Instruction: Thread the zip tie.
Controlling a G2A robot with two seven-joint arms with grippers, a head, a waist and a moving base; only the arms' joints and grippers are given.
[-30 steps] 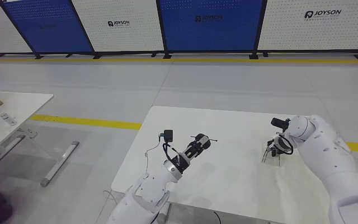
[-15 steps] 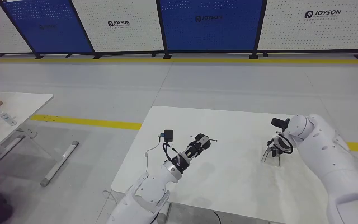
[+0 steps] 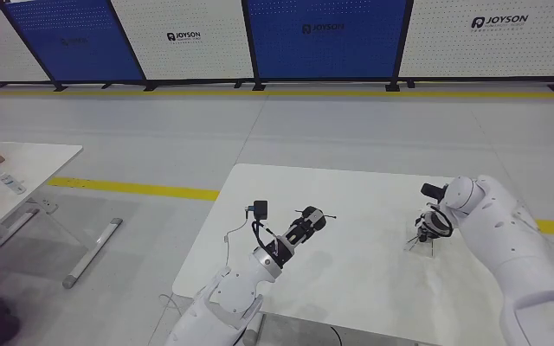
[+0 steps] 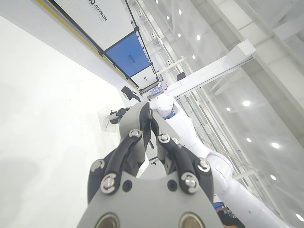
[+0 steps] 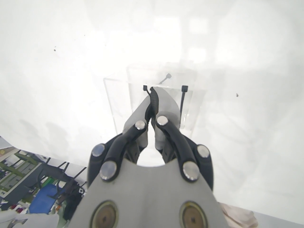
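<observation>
**Right claw pinched on a tie at the holder; threading not yet begun**

Top view: The left gripper (image 3: 310,218) hung over the middle of the white table (image 3: 346,277). It was well apart from the right gripper (image 3: 423,233), which sat low at the clear holder (image 3: 414,245) toward the robot's right. A thin dark line stuck out past the left gripper's tip, and what it was could not be told.

Left wrist view: The left gripper's fingers were pressed together at the tips. A dark sliver showed between the ribbed pads, possibly a tie, but too small to be sure. Far beyond them, the right gripper stood at the clear holder.

Right wrist view: The right gripper's fingers were closed against each other. The zip tie (image 5: 145,87) had its head just past their tips, and its strap curved in between the pads, so it looked pinched. It stood in the clear holder, with a second tie (image 5: 182,100) upright just beside it and a third tie (image 5: 167,76) behind.

The step in hand was probably pulling one tie from the holder. The next move would call for lifting it straight out without dragging the second tie. It would then have to be carried toward the left gripper, with the tail lined up closely on the head's slot.
</observation>
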